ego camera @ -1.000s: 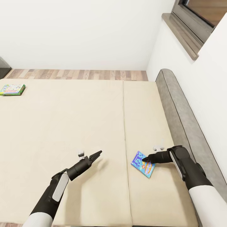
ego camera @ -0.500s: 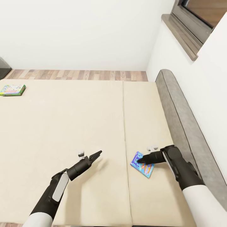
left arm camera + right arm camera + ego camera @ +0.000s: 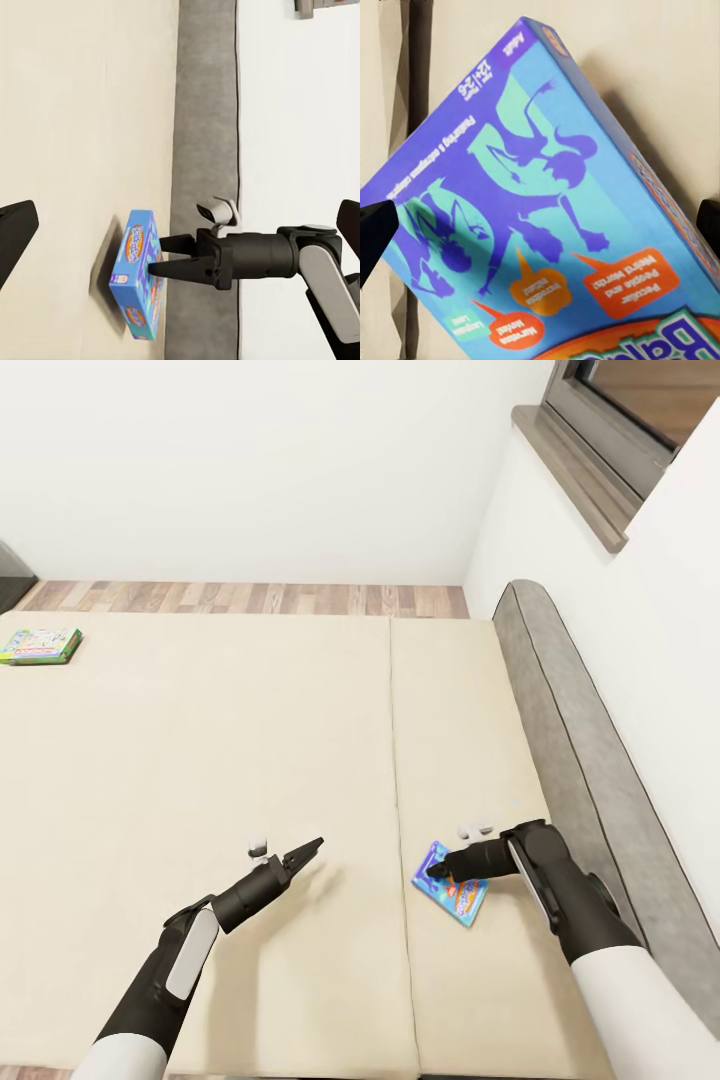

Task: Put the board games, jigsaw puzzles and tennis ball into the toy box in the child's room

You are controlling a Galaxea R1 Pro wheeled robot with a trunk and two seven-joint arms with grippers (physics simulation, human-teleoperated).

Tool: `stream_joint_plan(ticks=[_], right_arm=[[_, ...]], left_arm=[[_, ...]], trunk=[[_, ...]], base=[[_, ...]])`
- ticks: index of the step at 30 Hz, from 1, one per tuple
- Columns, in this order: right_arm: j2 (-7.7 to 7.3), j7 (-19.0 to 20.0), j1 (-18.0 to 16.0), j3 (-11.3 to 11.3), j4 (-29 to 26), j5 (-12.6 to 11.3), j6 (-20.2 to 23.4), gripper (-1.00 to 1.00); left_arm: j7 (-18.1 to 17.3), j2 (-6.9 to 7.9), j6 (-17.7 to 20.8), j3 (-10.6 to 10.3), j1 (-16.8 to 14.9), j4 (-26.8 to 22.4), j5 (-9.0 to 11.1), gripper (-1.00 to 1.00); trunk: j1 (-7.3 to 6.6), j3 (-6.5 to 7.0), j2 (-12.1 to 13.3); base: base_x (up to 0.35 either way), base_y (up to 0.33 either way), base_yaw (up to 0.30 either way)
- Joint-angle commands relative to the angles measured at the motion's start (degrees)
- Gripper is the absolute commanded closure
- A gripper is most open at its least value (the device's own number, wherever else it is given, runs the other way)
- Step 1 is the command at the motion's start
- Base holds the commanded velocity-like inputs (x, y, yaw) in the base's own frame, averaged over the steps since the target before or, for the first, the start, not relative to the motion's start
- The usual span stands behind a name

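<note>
Over the last second the right end effector (image 3: 436,870) has slid further across the blue game box (image 3: 452,885) lying on the bed (image 3: 250,760), fingers apart and straddling it without a clamp (a grasp looks close). The left end effector (image 3: 312,847) stays open and idle; the second game box (image 3: 40,645) waits at the bed's far corner.

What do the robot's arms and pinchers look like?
Each arm is white near the body, then black toward the tip, with a pale grey panel along the forearm. A small white-grey knob sits by each wrist. The left gripper and right gripper have thin, pointed black fingers.
</note>
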Motion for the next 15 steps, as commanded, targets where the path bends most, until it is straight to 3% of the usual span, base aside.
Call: stream_joint_plan(ticks=[1,15], right_arm=[[0.04,0.77,0.00,0.12,4.46,-2.09,0.39,-1.00],[0.14,0.81,-0.01,0.32,4.73,-2.11,0.39,-1.00]], left_arm=[[-0.14,-0.06,0.44,0.12,-0.05,0.03,0.12,-1.00],[-0.14,-0.06,0.45,0.11,-0.05,0.03,0.12,-1.00]], trunk=[[0.25,-0.04,-0.02],[0.25,-0.04,-0.02]], base=[[0.000,0.000,0.000],[0.000,0.000,0.000]])
